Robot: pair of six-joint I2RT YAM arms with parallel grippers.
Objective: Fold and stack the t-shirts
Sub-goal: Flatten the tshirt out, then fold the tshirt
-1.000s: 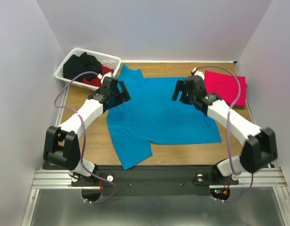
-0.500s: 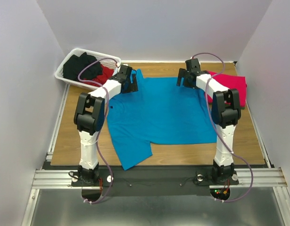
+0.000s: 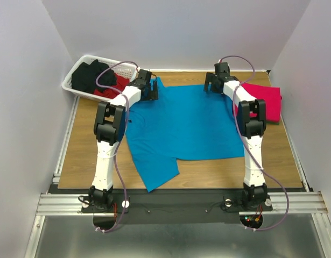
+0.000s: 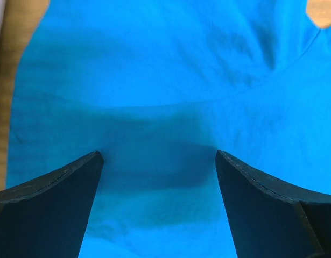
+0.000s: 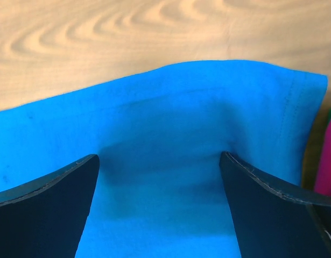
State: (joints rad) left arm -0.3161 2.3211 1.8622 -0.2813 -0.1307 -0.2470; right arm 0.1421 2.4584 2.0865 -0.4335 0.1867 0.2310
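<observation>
The turquoise-blue t-shirt (image 3: 178,126) lies spread flat on the wooden table. My left gripper (image 3: 148,87) is open at its far left corner, by the sleeve; in the left wrist view the open gripper (image 4: 157,156) stands over blue cloth (image 4: 165,80). My right gripper (image 3: 214,82) is open at the shirt's far right corner; in the right wrist view the gripper (image 5: 160,157) straddles the blue hem (image 5: 208,107) near the far edge. The pinkish-red t-shirt (image 3: 262,99) lies folded at the far right, and its edge shows in the right wrist view (image 5: 329,161).
A white lattice basket (image 3: 87,72) with black and red clothes stands at the far left corner. Bare wood (image 3: 79,145) shows left of the shirt and along the near edge. White walls close in the table on three sides.
Both arms have stretched out toward the far edge, to the shirt's two far corners. The blue shirt has shifted slightly.
</observation>
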